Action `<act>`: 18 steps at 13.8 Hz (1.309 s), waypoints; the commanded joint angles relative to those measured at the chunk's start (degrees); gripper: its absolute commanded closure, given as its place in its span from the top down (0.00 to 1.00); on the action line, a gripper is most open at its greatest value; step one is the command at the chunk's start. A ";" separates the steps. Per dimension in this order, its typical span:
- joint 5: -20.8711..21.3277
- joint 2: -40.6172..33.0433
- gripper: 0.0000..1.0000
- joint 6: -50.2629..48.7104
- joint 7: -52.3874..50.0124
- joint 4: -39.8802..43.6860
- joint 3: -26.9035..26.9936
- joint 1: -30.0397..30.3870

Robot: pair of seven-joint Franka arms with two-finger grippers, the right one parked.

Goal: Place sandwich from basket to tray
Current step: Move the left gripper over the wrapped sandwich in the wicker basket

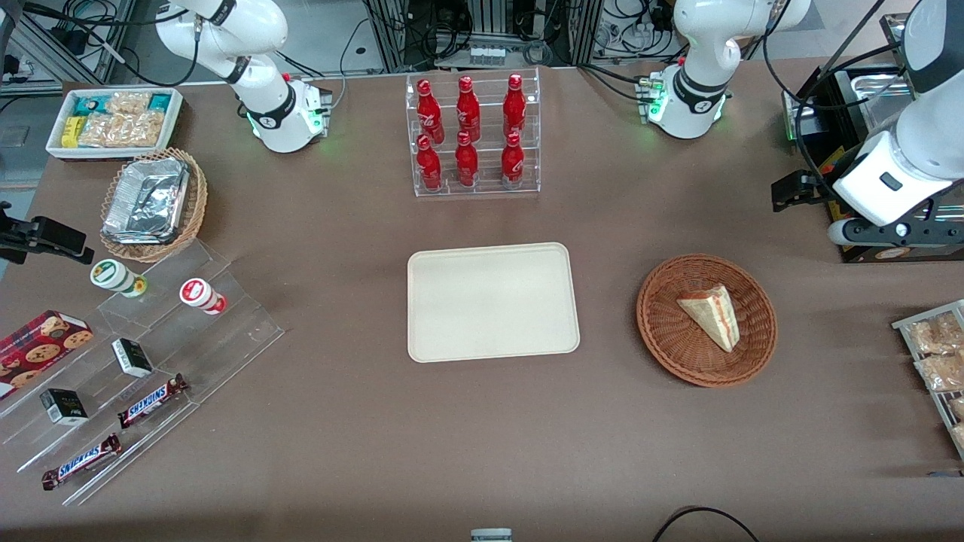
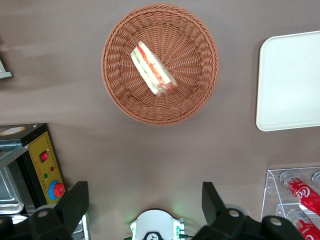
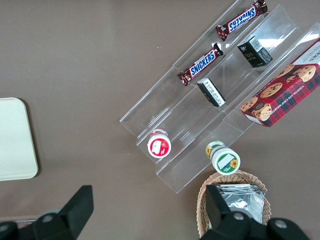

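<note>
The brown worktop (image 1: 339, 421) carries the cream tray (image 1: 493, 302) near its centre, bare. At the tray's three o'clock in the front view, apart from it, sits the reddish-brown basket (image 1: 706, 320). The sandwich (image 1: 712, 314) lies inside it, its striped edge showing in the wrist view (image 2: 152, 69). The pincer (image 2: 145, 205) hangs released, fingers (image 2: 75, 202) spread wide, above the worktop and clear of the basket.
</note>
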 commanded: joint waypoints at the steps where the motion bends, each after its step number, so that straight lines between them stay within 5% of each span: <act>1: -0.44 -0.49 1.00 0.48 0.00 0.05 0.08 0.44; 7: -0.43 1.53 1.00 5.65 0.61 -4.76 0.08 0.53; 18: -0.17 1.01 1.00 40.37 -2.63 -31.49 0.17 0.53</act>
